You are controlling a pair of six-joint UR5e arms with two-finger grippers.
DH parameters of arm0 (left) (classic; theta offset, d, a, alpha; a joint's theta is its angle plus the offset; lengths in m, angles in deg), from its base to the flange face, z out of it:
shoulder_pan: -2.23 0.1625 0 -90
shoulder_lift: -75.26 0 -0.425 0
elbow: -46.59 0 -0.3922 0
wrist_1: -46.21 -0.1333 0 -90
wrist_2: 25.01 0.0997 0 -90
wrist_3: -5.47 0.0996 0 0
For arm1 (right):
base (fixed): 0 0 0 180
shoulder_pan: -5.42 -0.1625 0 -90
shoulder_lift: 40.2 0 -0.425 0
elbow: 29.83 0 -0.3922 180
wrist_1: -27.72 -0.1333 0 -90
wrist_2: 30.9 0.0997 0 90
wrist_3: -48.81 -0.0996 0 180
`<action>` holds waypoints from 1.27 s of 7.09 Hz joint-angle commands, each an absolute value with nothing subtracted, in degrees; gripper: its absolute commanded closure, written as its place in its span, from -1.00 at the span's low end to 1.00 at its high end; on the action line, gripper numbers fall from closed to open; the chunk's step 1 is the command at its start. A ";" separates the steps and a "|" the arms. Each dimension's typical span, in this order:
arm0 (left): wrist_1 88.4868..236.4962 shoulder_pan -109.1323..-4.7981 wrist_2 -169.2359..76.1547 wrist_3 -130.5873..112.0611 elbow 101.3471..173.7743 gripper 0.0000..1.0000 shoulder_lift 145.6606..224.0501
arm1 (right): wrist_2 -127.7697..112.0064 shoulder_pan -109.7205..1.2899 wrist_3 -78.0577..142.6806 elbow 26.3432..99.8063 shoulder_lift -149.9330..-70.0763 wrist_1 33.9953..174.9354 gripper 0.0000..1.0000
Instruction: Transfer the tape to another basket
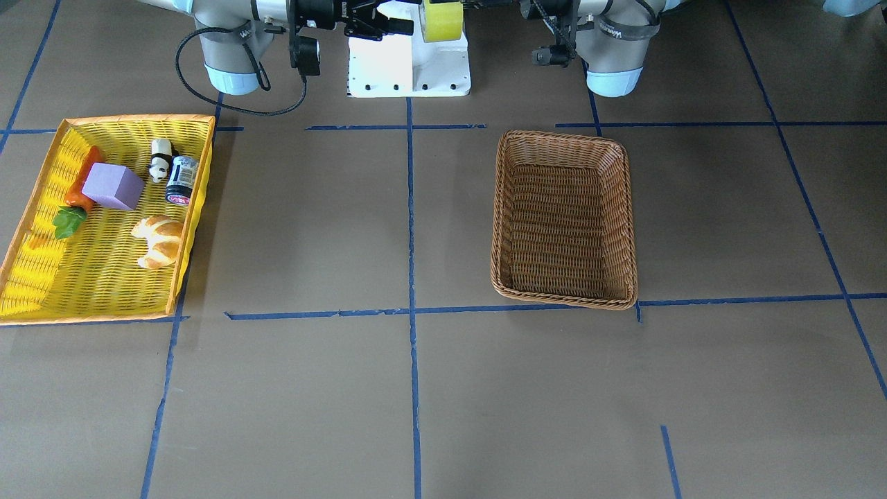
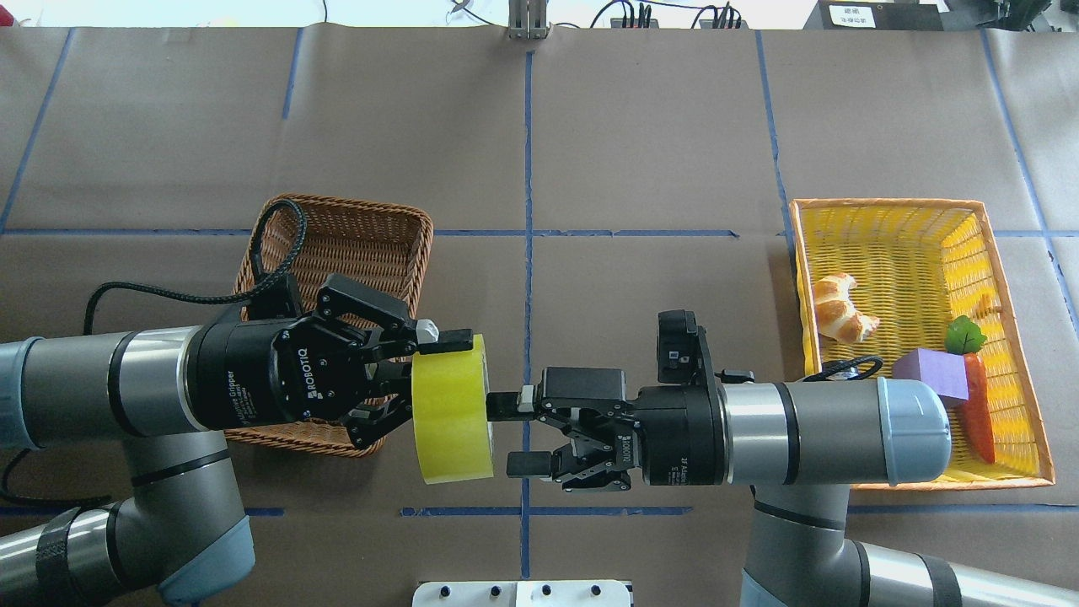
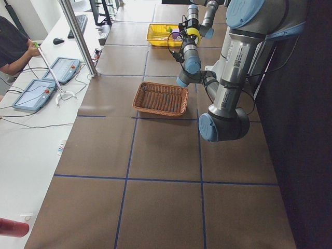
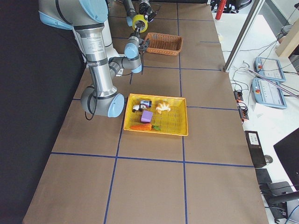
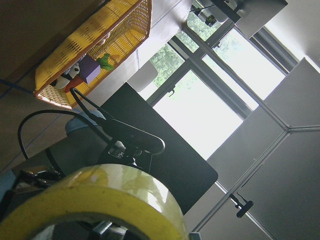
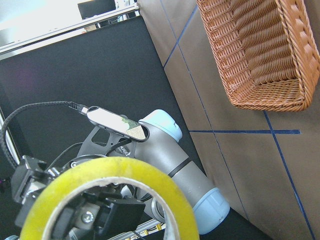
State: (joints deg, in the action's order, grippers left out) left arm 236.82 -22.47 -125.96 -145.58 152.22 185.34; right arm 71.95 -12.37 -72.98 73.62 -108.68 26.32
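One camera sits high behind the robot and looks down on the worktop [image 2: 641, 126]. One faces the robot from across it. Two far ones look along it from each end. All four show the brown basket [image 1: 563, 142]. Both wrist cameras sit right against the tape [image 5: 125, 192].

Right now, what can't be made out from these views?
Overhead: second finger of the left gripper, hidden behind the wide translucent yellow tape roll.
Overhead: small black-and-white panda figure and dark labelled jar, hidden under the right arm.
Front-facing: jar label text, too small.
Front-facing: tape's top, cut off by the frame edge.
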 commanded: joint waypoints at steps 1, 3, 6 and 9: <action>236.85 -22.55 -126.17 -145.44 153.28 0.87 184.86 | 72.02 -12.42 -73.00 73.70 -108.93 26.31 -1.00; 236.93 -26.48 -126.34 -145.27 153.20 0.89 183.55 | 72.19 -14.17 -72.65 74.14 -109.19 26.57 -1.00; 228.74 -36.50 -138.15 -138.99 151.71 0.93 183.19 | 78.47 -27.04 -68.47 74.14 -110.06 34.94 -1.00; 201.95 -40.22 -146.21 -119.40 156.17 0.96 183.54 | 90.56 -39.99 -48.65 74.75 -110.16 57.52 -1.00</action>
